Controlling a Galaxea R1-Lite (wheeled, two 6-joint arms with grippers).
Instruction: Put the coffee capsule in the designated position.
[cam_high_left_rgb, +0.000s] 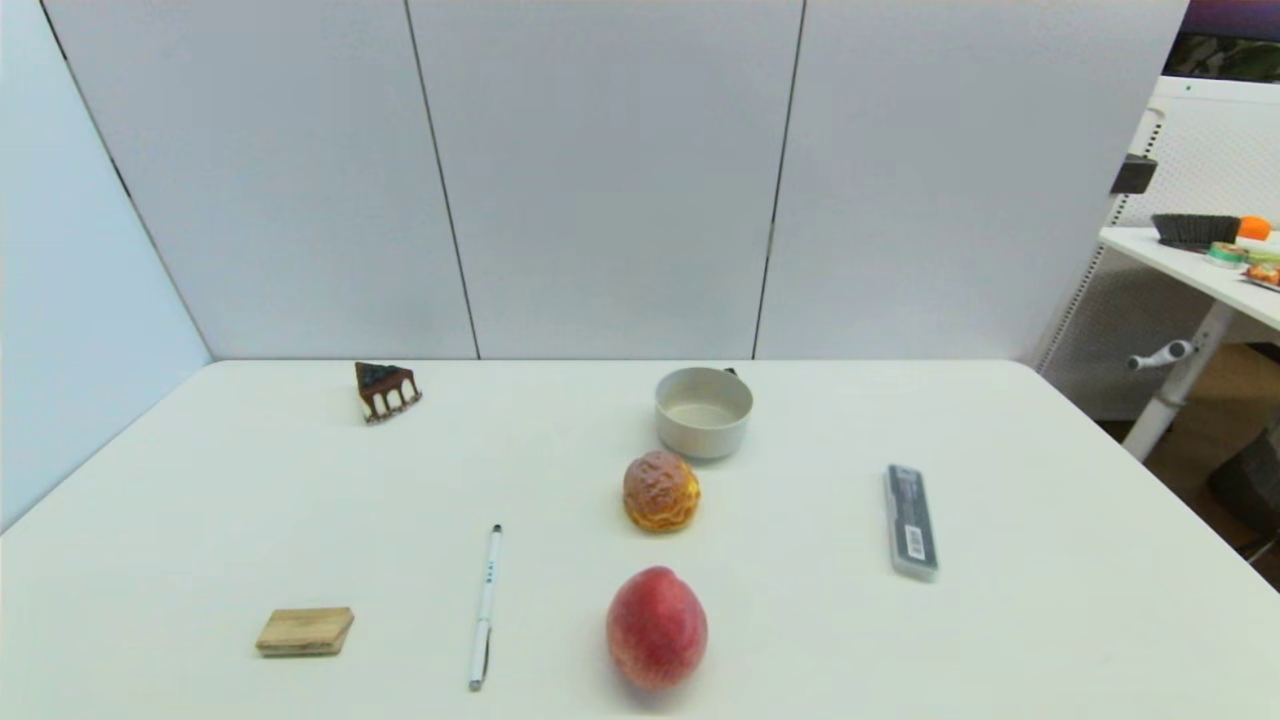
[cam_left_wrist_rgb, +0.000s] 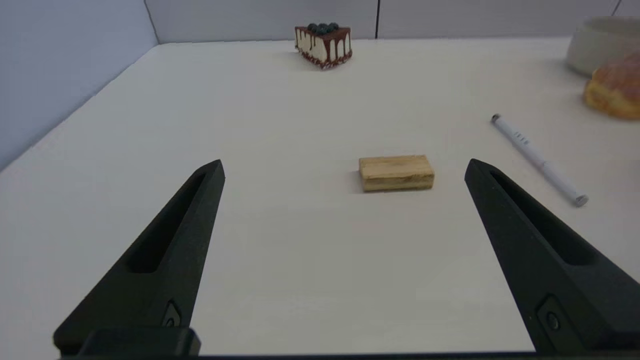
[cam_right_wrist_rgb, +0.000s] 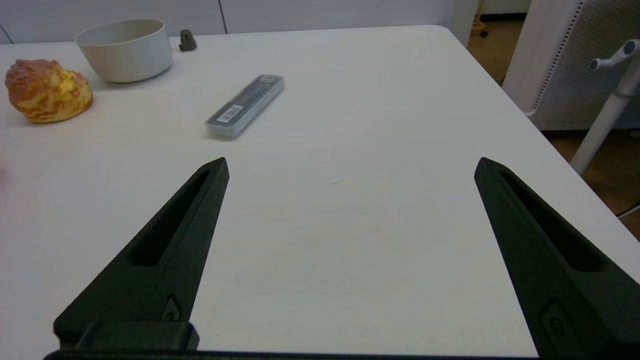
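Coffee capsule (cam_right_wrist_rgb: 187, 40), tiny, dark grey-brown and tapered, stands upright on the white table (cam_high_left_rgb: 1050, 560) just behind the round off-white bowl (cam_high_left_rgb: 703, 411), at its 1 o'clock in the head view. Left gripper (cam_left_wrist_rgb: 345, 172) and right gripper (cam_right_wrist_rgb: 352, 170) hover low at the near edge, both spread wide and empty.

Light is bright and even from overhead on my feeds, no hard glare on the white table (cam_high_left_rgb: 1050, 520). Shadows are soft and short: a small one under the peach (cam_high_left_rgb: 656, 628), a faint one beside the wooden block (cam_left_wrist_rgb: 396, 173). Head view bows at the edges. Cream puff (cam_left_wrist_rgb: 614, 87) is soft in the left wrist view.
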